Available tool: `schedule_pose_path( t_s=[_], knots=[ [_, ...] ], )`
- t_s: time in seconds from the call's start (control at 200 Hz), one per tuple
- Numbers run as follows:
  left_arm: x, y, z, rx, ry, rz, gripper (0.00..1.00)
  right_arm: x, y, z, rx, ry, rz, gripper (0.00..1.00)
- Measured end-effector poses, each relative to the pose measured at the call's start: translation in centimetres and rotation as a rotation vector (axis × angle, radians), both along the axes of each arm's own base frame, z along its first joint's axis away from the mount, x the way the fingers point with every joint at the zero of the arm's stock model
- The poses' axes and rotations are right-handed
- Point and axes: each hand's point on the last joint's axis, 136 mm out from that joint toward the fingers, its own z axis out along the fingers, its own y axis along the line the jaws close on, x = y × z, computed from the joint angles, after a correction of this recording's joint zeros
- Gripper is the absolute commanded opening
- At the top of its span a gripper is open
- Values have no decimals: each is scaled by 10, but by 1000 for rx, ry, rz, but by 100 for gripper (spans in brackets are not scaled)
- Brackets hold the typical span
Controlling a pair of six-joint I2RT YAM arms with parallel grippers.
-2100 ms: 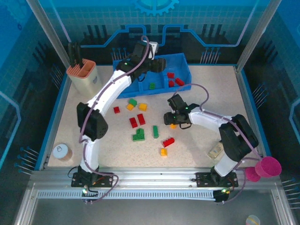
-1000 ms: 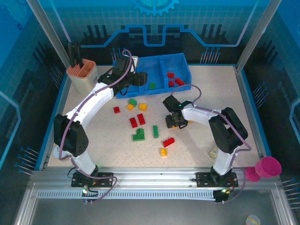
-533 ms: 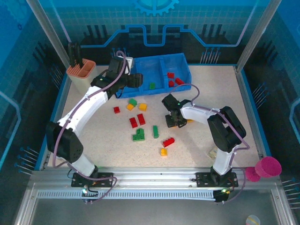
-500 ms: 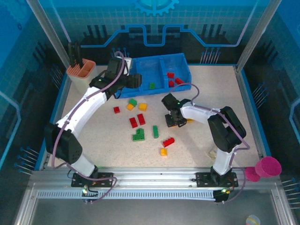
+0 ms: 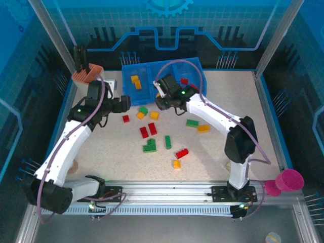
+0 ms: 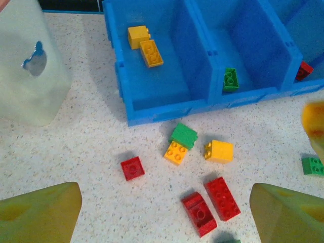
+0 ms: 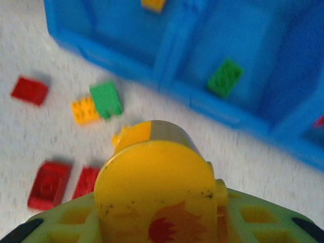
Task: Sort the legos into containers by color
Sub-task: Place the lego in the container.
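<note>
As the open left hand withdraws, two yellow legos lie in the left container; right hand state unclear.

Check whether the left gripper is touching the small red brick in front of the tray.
Apart. The left wrist view shows bare table between the small red brick and both fingers of the open left gripper.

A blurred, close yellow lego hides much of the table behind it.
</note>
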Motion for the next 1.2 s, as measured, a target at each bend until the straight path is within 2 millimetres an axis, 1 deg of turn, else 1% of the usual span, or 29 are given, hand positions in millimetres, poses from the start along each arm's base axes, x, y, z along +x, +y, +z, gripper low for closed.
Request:
schedule_pose_path(
  t_s=[0.075,0.185,0.345,0.47,0.59,0.68,0.756,0.861,0.941,0.961,1.106,1.196],
  knots=[
    [-11,4,-5,2,10,5,89,19,19,1,9,-47,36,36],
    [-24,9,-17,8,41,10,89,41,45,-9,5,-102,99,37],
    [-37,9,-28,-1,76,0,89,60,77,-27,6,-190,208,37],
    [-45,8,-30,-12,82,-9,89,76,101,-37,10,-272,280,37],
    [-53,8,-34,-20,89,-13,89,96,122,-46,2,-353,329,37],
    [-56,8,-36,-23,99,-16,89,108,131,-58,-29,-391,354,38],
    [-56,8,-36,-23,100,-16,89,116,135,-71,-70,-412,373,38],
    [-57,8,-37,-23,105,-16,89,122,136,-91,-131,-422,395,39],
    [-58,8,-37,-24,106,-18,89,125,135,-101,-170,-428,411,41],
    [-58,8,-37,-25,106,-18,89,125,135,-102,-173,-432,413,42],
    [-58,7,-37,-28,106,-21,89,129,137,-91,-212,-477,427,49],
    [-58,7,-37,-30,107,-22,89,130,137,-90,-226,-485,431,55]
  ],
)
